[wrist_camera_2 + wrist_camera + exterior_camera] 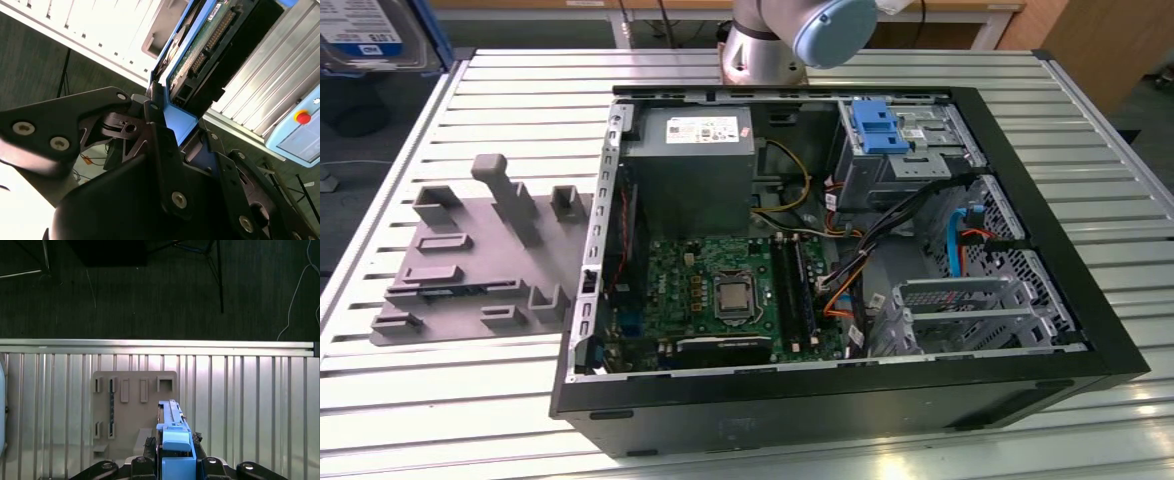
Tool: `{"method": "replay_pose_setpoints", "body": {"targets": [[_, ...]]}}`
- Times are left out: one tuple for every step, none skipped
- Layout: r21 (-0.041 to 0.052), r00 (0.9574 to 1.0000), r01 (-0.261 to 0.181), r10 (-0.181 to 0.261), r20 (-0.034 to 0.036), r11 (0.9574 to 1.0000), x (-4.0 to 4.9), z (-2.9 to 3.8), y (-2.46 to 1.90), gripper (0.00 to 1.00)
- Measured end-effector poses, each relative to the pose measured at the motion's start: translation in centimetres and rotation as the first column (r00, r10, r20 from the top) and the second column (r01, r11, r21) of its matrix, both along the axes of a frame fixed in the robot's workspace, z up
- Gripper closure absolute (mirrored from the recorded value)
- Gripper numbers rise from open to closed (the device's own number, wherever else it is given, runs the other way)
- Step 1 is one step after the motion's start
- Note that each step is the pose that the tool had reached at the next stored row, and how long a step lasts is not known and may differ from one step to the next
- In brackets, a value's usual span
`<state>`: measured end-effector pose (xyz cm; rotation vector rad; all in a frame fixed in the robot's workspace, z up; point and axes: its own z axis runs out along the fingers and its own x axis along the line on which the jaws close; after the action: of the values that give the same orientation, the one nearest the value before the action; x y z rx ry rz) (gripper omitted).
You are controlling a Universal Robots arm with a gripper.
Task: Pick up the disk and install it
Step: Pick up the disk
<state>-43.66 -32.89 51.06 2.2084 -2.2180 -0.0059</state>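
Second wrist view: hand (180, 127) clamped on the disk (200, 45) by its blue carrier edge, held edge-on high above the grey fixture (159, 36) on the bench (100, 25), clear of its posts.

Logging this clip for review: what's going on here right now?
A single robot arm holds the disk in its hand, which is closed on one end of the blue carrier frame. The disk is up off the surface, seen edge-on in the first wrist view, above the grey fixture block on the slatted table. The open computer case sits beside that block, and the disk is not in it yet.
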Motion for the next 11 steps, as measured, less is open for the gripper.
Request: {"method": "replay_pose_setpoints", "body": {"targets": [[0.0, 1.0, 0.0, 0.0, 0.0001, 1.0, 0.05, 0.0, 0.0, 0.64], [0.0, 1.0, 0.0, 0.0, 0.0, 1.0, 0.11, 0.0, 0.0, 0.64], [0.0, 1.0, 0.0, 0.0, 0.0001, 1.0, 0.16, 0.0, 0.0, 0.64], [0.0, 1.0, 0.0, 0.0, -0.0001, 1.0, 0.22, 0.0, 0.0, 0.64], [0.0001, 1.0, 0.0, 0.0, 0.0001, 1.0, 0.28, 0.0, 0.0, 0.64], [0.0, 1.0, 0.0, 0.0, 0.0, 1.0, 0.34, 0.0, 0.0, 0.64], [0.0, 1.0, 0.0, 0.0, 0.0001, 1.0, 0.4, 0.0, 0.0, 0.64], [0.0, 1.0, 0.0, 0.0, 0.0001, 1.0, 0.46, 0.0, 0.0, 0.64], [0.0, 1.0, 0.0, 0.0, 0.0, 1.0, 0.52, 0.0, 0.0, 0.64], [0.0, 1.0, 0.0, 0.0, 0.0001, 1.0, 0.59, 0.0, 0.0, 0.64], [0.0, 1.0, 0.0, 0.0, 0.0, 1.0, 0.66, 0.0, 0.0, 0.64]]}}
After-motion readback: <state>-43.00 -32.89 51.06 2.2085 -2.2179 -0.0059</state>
